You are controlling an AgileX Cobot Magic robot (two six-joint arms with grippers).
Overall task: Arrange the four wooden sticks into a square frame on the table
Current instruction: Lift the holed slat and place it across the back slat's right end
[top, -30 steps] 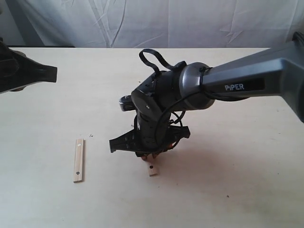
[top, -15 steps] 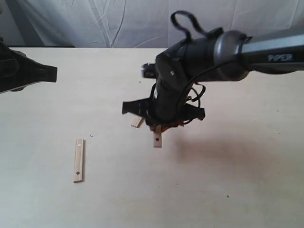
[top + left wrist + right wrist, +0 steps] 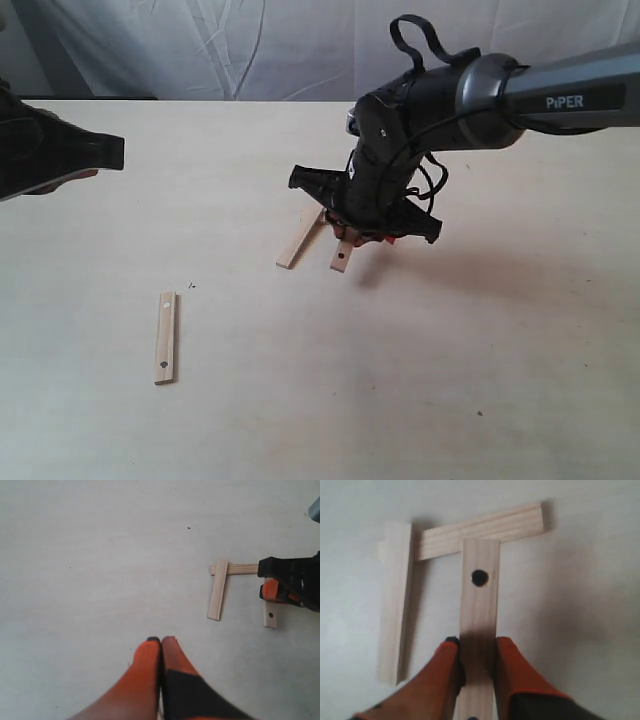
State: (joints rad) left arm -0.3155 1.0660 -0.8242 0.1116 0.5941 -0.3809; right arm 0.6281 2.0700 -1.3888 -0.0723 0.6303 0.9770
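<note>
Right gripper [image 3: 360, 236] is clamped on the holed stick [image 3: 341, 257] in the exterior view, gripping its upper part while the end with the hole pokes out below the orange fingers; can't tell from here whether that end touches the table [image 3: 480, 350]; just left of it a plain stick [image 3: 300, 240] lies flat at a slant; way off to the lower left a lone stick [image 3: 166, 338] with a hole near each end sits by itself, well apart from the others; the left arm [image 3: 70, 150] hangs over the far left edge of the table, nowhere near any wood.

Left wrist view: left gripper [image 3: 161, 642] has its orange fingertips pressed together with nothing between them, above bare table; across from it the plain stick [image 3: 218, 589] meets the cross stick [image 3: 239, 569] at one end to make a corner; the right gripper [image 3: 274, 591] covers the cross stick's other end, and the holed stick [image 3: 270, 617] juts out under it, roughly parallel to the plain one.

Right wrist view: both orange fingertips [image 3: 451, 652] squeeze the holed stick [image 3: 479, 610] by its long edges; its far end, hole showing, overlaps the cross stick [image 3: 485, 530] near the middle; the plain stick [image 3: 395, 605] runs alongside, its end at the cross stick's end; so the three sticks are roughly in a back-to-front F shape.
</note>
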